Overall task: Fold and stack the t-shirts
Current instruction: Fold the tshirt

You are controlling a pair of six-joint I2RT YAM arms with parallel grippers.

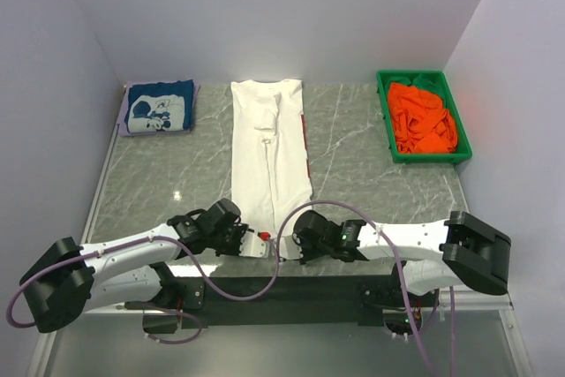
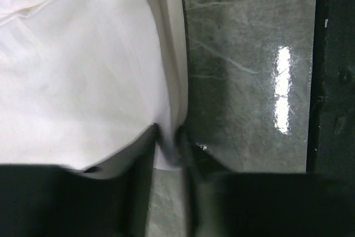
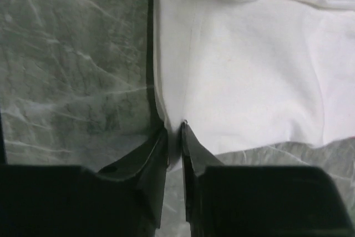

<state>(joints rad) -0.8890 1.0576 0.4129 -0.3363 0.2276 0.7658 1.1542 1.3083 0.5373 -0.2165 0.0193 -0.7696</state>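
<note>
A white t-shirt (image 1: 269, 147) lies as a long narrow strip down the middle of the table, its small red logo (image 1: 263, 236) at the near end. My left gripper (image 1: 243, 236) is shut on the near left corner of the white t-shirt (image 2: 77, 70), with the cloth pinched between the fingers of the left gripper (image 2: 167, 142). My right gripper (image 1: 300, 240) is shut on the near right corner, where the white t-shirt (image 3: 255, 76) runs into the right gripper (image 3: 175, 137). A folded navy t-shirt (image 1: 160, 106) with a white graphic lies at the back left.
A green bin (image 1: 385, 121) at the back right holds crumpled orange t-shirts (image 1: 424, 118). A thin red edge (image 1: 306, 143) shows along the white shirt's right side. The grey marble table (image 1: 371, 183) ends at walls on the left, back and right.
</note>
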